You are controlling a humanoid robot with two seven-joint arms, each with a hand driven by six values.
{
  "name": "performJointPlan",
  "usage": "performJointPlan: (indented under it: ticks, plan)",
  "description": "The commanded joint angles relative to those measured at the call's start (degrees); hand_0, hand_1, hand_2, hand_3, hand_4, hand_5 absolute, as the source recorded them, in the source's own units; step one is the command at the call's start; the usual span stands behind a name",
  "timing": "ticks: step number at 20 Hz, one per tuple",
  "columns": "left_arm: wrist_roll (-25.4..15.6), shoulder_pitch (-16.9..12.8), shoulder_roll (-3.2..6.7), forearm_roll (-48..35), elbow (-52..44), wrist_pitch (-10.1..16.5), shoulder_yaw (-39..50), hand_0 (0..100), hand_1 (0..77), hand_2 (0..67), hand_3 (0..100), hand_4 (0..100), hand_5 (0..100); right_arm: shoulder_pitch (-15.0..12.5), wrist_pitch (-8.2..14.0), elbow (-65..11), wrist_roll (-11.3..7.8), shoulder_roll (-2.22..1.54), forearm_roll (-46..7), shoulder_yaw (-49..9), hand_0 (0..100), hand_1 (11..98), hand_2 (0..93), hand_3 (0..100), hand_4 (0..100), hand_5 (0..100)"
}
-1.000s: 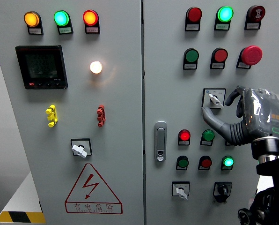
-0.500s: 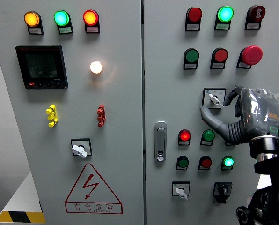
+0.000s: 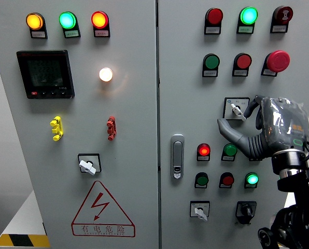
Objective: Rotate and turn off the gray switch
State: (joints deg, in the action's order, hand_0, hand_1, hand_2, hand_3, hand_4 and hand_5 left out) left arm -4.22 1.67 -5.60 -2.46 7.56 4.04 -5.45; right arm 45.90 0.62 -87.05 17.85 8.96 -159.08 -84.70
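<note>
Two grey cabinet doors (image 3: 134, 171) fill the view behind the right hand (image 3: 263, 129), which hovers unclenched, thumb stretched leftward, grasping nothing. The gray switch (image 3: 236, 109) sits just at its upper left, beside the curled fingertips (image 3: 256, 102). A lit green lamp (image 3: 252, 179) glows below the hand.

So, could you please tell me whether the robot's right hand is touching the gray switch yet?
Cannot tell. In the head view the right hand sits beside the gray switch, its fingers curling toward the knob, but no clear contact or gap shows.
</note>
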Motion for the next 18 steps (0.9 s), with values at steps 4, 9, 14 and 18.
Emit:
performJointPlan:
  ticks: [4, 9, 14, 18]
  plan:
    - [0.00, 0.00, 0.06, 0.00, 0.00, 0.00, 0.09, 88, 0.0, 13.3, 19, 8, 11, 0.59, 0.00, 0.56, -0.01, 0.01, -0.01, 0.15, 0, 29.6, 68.7, 96, 100, 93]
    - [0.00, 0.00, 0.06, 0.00, 0.00, 0.00, 0.00, 88, 0.0, 13.3, 19, 8, 11, 1.03, 0.00, 0.74, 0.08, 0.01, -0.01, 0.41, 0, 28.9, 69.5, 96, 100, 93]
    - [0.00, 0.00, -0.02, 0.00, 0.00, 0.00, 0.00, 88, 0.0, 13.3, 19, 8, 11, 1.03, 0.08, 0.74, 0.08, 0.01, -0.01, 0.41, 0, 31.8, 70.4, 95, 100, 94]
    - [0.00, 0.00, 0.06, 0.00, 0.00, 0.00, 0.00, 88, 0.0, 13.3, 19, 8, 11, 1.03, 0.08, 0.74, 0.17, 0.01, -0.01, 0.68, 16, 32.7, 70.5, 95, 100, 94]
